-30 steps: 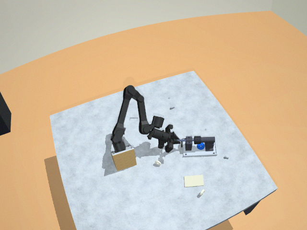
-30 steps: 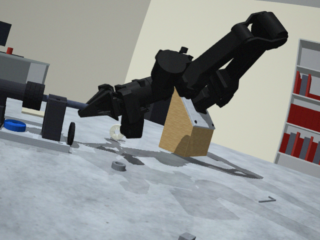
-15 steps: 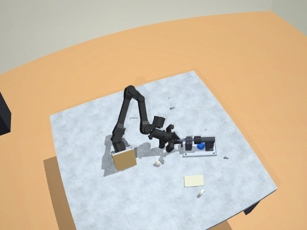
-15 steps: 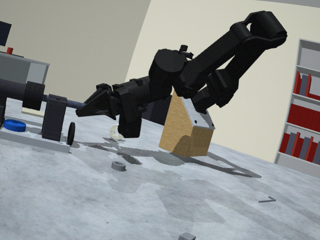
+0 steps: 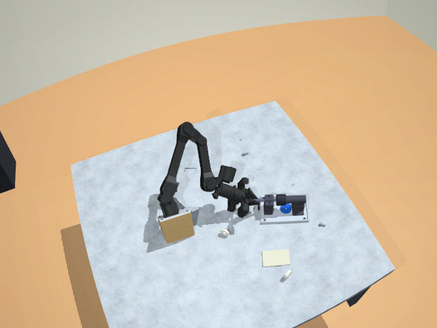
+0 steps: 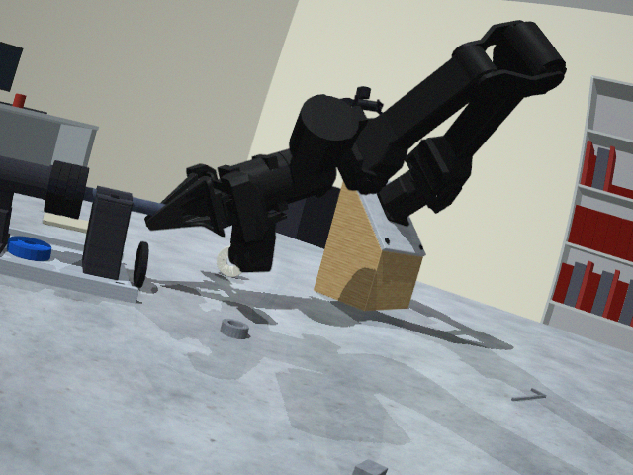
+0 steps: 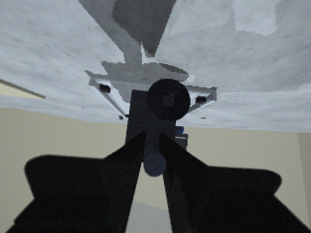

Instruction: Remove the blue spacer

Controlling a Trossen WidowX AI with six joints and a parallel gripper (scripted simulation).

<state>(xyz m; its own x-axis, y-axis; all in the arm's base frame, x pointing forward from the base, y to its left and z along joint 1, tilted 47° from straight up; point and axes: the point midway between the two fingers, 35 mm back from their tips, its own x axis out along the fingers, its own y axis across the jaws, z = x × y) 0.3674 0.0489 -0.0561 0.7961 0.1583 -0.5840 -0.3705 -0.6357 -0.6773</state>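
Note:
The blue spacer (image 5: 283, 210) (image 6: 29, 249) lies flat on the light base plate (image 5: 282, 221) (image 6: 66, 287), between the slim post (image 5: 268, 208) (image 6: 106, 235) and the dark housing (image 5: 297, 198) (image 6: 23, 174). A black ribbed collar (image 5: 280, 199) (image 6: 66, 189) sits at the housing's near end. The shaft (image 5: 261, 199) (image 6: 144, 205) (image 7: 155, 166) runs level through the post's top towards the collar; its far end is hidden. A black disc (image 6: 140, 264) (image 7: 168, 87) stands on edge outside the post. My gripper (image 5: 256, 200) (image 6: 154, 217) (image 7: 152, 136) is shut on the shaft's outer end.
The arm's wooden base block (image 5: 177, 227) (image 6: 347, 250) stands behind the gripper. A cream ring (image 5: 221, 231) (image 6: 222, 263), a cream pad (image 5: 275, 257), a second cream ring (image 5: 288, 274), a grey ring (image 6: 234, 332) and an L-shaped key (image 5: 190, 168) (image 6: 528, 396) lie around the fixture.

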